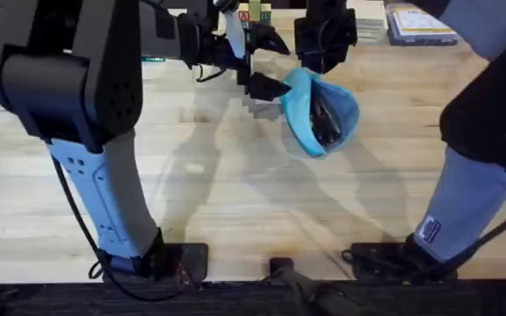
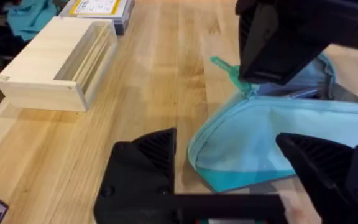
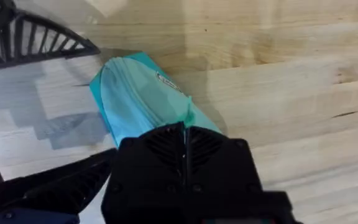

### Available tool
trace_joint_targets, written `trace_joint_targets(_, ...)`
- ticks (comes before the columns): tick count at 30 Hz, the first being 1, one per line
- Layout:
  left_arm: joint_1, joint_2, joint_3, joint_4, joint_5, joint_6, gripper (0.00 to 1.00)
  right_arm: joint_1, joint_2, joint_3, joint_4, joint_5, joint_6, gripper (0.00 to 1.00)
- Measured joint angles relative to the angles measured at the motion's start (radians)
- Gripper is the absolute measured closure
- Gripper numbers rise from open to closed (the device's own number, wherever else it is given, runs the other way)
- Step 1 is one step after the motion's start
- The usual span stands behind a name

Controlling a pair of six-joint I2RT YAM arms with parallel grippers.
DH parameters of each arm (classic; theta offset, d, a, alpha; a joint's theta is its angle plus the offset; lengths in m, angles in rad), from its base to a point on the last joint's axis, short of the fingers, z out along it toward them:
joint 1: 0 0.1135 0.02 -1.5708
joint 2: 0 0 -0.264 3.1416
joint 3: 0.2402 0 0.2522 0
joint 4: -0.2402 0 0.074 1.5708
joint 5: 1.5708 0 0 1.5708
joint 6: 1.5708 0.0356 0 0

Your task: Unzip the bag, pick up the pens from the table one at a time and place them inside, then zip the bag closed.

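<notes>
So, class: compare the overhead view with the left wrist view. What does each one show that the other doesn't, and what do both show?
Overhead alone: the pens lying dark inside the open bag, and both arm bases at the near table edge.

Left wrist alone: the teal zipper pull beside the right gripper.

Both: the light blue bag, the pale wooden box, the wooden table, the right gripper at the bag's far end, and the left gripper open at the left of that end.
</notes>
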Motion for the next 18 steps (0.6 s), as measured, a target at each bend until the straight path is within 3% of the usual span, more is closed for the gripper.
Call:
trace_joint_targets(9, -0.015, 0.005, 0.000, 0.033, 0.049, -0.091, 0.008, 0.000, 0.000, 0.000, 0.000, 0.000, 0.001, 0.970)
trace_joint_targets(18, -0.053, 0.005, 0.000, 0.038, 0.026, -0.113, 0.008, 0.000, 0.000, 0.000, 0.000, 0.000, 0.000, 0.970)
